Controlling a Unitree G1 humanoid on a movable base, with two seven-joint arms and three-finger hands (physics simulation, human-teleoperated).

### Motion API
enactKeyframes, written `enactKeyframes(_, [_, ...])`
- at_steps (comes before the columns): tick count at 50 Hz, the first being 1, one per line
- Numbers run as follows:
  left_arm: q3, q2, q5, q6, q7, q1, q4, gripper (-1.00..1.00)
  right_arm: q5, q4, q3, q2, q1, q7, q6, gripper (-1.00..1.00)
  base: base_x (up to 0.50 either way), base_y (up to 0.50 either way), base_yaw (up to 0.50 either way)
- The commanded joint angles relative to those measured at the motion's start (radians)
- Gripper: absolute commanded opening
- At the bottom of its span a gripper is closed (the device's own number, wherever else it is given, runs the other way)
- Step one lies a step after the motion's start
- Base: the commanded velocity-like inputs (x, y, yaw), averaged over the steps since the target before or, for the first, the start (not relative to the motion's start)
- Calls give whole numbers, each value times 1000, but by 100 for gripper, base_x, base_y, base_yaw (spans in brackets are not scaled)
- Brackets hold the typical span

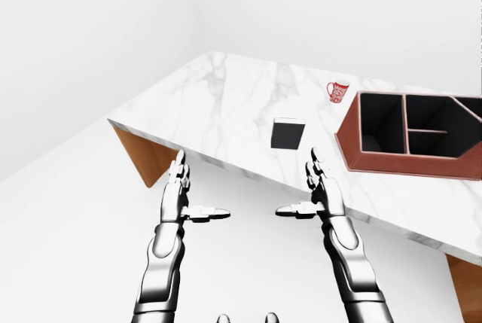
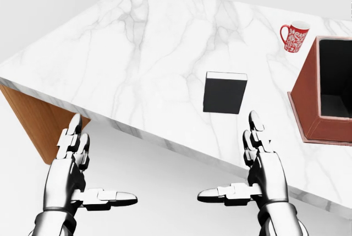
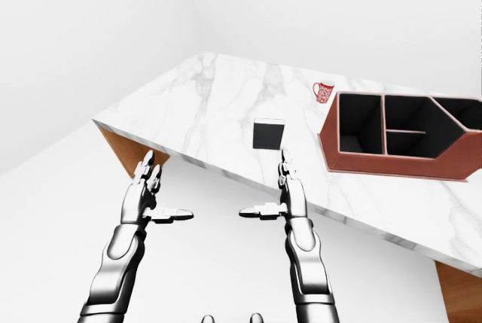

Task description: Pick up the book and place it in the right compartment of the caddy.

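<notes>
The robot is getting close to the table — no grab yet. The black book (image 2: 225, 92) stands upright on the white marble table (image 2: 137, 43), left of the red-brown wooden caddy (image 1: 410, 133). Next, I think, a hand must reach out to the book. The right hand (image 2: 263, 164) is wide open and holds nothing. The left hand (image 2: 71, 162) is too — both hang short of the table edge.

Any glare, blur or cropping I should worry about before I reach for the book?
Head view: sharp, flat light, no glare; the book reads as a plain dark slab, and the caddy is cropped at the right edge. Left-eye view: wider, whole caddy nearly in frame, compartments very dark inside. Right-eye view: nearly the same; table tilted, no blur.
</notes>
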State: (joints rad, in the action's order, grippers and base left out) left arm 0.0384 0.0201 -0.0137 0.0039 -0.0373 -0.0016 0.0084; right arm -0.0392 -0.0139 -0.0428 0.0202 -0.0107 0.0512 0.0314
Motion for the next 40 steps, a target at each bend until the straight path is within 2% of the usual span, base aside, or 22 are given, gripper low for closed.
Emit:
enactKeyframes(1, [1,-1,-2,-1,1,-2,6,100,-1,-4,-1,1,-1,-1,2,100,22,-45,0])
enactKeyframes(9, [0,-1,-2,3,2,0,1,100,-2,-2,-2,2,-1,0,4,100,22,-45,0])
enactKeyframes(10, [-1,-1,-1,5,2,1,-2,100,0,-18,-1,1,0,1,-12,100,22,-45,0])
enactKeyframes(11, [-1,-1,-1,2,2,1,1,100,1,-50,-2,0,-2,2,-43,100,22,-45,0])
enactKeyframes(12, [-1,-1,-1,2,2,1,1,100,-1,-21,-1,1,-1,0,-14,100,22,-45,0])
enactKeyframes(13, [-1,-1,-1,3,1,1,-1,100,-1,-8,-1,2,0,0,-3,100,22,-45,0])
enactKeyframes(14, [-1,-1,-1,5,2,2,-4,100,0,-28,-1,1,1,1,-24,100,22,-45,0])
enactKeyframes(15, [-1,-1,-1,4,1,2,-3,100,2,-77,-2,-1,-2,3,-70,100,22,-45,0])
enactKeyframes(16, [-2,-1,0,4,1,2,-2,100,1,-73,-2,0,-3,3,-66,100,22,-45,0])
enactKeyframes(17, [-2,-1,0,4,1,3,-3,100,0,-29,0,2,0,0,-24,100,22,-45,0])
enactKeyframes(18, [-2,-1,1,2,1,2,-1,100,0,-7,1,2,2,-1,-4,100,22,-45,0])
enactKeyframes(19, [-1,-1,0,-1,0,1,3,100,0,-3,1,2,2,-1,0,100,22,-45,0])
enactKeyframes(40, [-1,0,2,-2,-2,-1,5,100,2,-5,1,1,0,0,0,100,22,-45,0])
